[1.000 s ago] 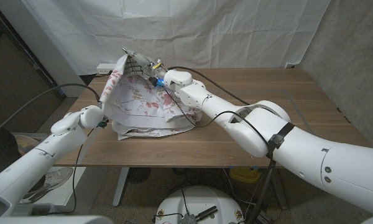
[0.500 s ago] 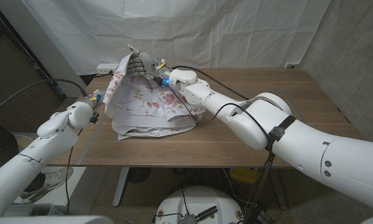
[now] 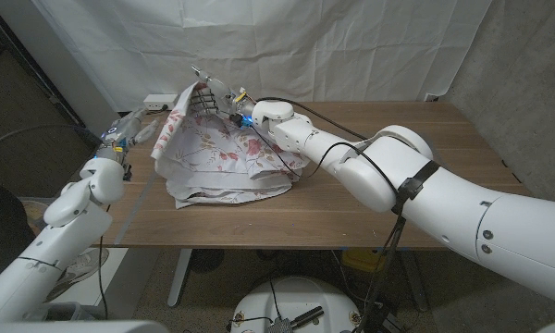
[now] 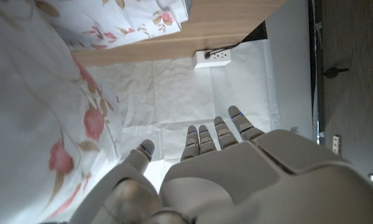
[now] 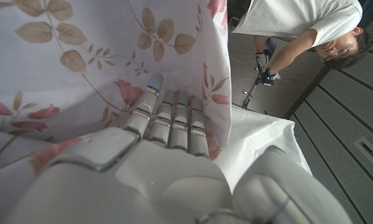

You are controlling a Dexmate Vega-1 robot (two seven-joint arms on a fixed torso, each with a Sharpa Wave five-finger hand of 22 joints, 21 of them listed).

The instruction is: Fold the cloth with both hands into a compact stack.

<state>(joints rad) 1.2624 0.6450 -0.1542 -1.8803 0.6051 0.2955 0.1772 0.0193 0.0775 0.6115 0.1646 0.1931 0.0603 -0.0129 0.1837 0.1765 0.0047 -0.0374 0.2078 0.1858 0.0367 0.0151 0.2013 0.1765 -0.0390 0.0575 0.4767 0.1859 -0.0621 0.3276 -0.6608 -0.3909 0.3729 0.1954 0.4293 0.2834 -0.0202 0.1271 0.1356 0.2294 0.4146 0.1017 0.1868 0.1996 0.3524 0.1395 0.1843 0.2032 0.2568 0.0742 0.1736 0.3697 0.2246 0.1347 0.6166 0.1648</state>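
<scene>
The cloth [image 3: 224,157], white with red flowers, is sitting on the left half of the table [image 3: 398,185], most of it bunched in loose layers on the wood while one portion is being held up in a peak at the back. The right robot hand [image 3: 215,94] is doing that holding: in the right wrist view its fingers [image 5: 171,118] are lying together against the fabric with the raised edge draped just beside them, which looks like a grip meant to carry that edge over the pile for a fold. The left robot hand [image 3: 129,127] is in the air off the table's left end, apart from the cloth, with its fingers [image 4: 219,132] spread on nothing; I judge it is moving up and away from the cloth. The raised flap's lower hem is trailing onto the heap, so a fold forward would be dragging over wrinkled layers. Open wood is lying to the right and in front of the pile, giving room to lay the cloth out; the left edge of the table is close, leaving little margin there. A person [image 5: 298,28] is standing in sight of the right wrist camera.
</scene>
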